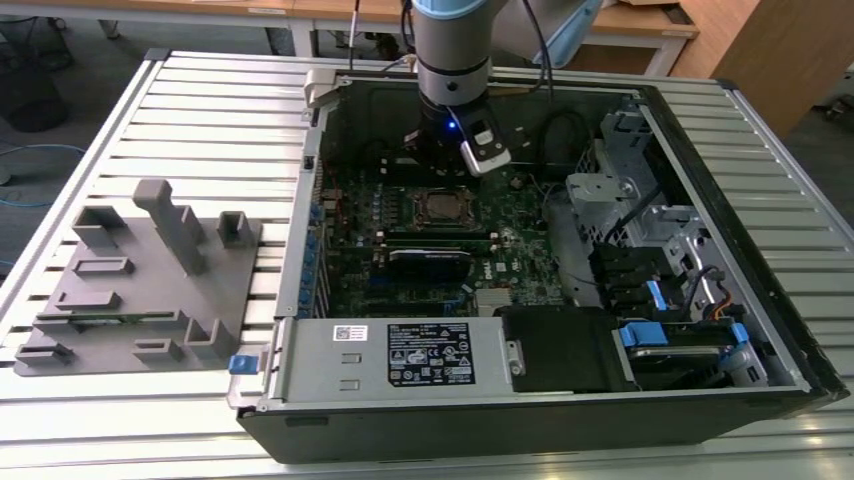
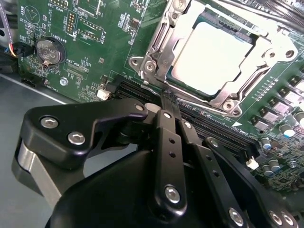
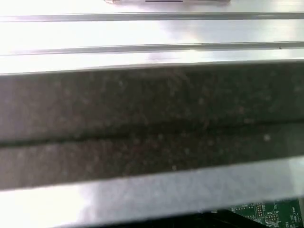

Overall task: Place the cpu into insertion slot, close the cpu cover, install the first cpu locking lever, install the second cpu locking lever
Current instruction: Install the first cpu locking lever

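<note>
Already seated: cpu (image 2: 213, 54) under closed cpu cover (image 2: 160, 43); pincer (image 2: 164, 99) clenched, tips just beside cover's edge.

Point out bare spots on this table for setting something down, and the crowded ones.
Bare slats of the table lie beyond the grey fixture, toward the exterior view's upper left, and beside the computer case at upper right. Crowded: inside the case, around the cpu and claw.

A silvery table of ribbed aluminium slats (image 1: 187, 110) carries two things; a grey plastic fixture tray with upright posts (image 1: 160, 305) lies at the exterior view's left; just beside it, a black open computer case (image 1: 534, 440) lies on its side.
</note>
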Tool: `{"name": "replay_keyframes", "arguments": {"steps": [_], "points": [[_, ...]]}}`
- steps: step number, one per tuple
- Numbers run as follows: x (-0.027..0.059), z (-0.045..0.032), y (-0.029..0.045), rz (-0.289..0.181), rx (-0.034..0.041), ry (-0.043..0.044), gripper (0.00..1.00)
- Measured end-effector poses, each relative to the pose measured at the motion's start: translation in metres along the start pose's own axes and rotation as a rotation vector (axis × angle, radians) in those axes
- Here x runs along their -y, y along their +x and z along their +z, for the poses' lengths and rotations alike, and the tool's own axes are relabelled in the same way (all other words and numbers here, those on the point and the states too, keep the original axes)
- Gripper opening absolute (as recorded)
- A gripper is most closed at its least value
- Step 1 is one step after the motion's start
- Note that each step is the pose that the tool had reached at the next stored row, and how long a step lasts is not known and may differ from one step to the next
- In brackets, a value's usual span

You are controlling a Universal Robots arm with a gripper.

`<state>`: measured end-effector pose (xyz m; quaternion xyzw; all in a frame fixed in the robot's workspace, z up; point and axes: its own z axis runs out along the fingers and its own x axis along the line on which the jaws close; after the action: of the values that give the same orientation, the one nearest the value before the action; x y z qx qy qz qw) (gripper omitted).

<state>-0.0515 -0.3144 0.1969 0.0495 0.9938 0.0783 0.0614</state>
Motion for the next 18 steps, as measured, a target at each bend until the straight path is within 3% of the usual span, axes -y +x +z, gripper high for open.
{"name": "replay_keyframes", "arguments": {"steps": [18], "points": [[-0.0016, 0.0004, 0.0002, 0.019, 0.0052, 0.0024, 0.1]]}}
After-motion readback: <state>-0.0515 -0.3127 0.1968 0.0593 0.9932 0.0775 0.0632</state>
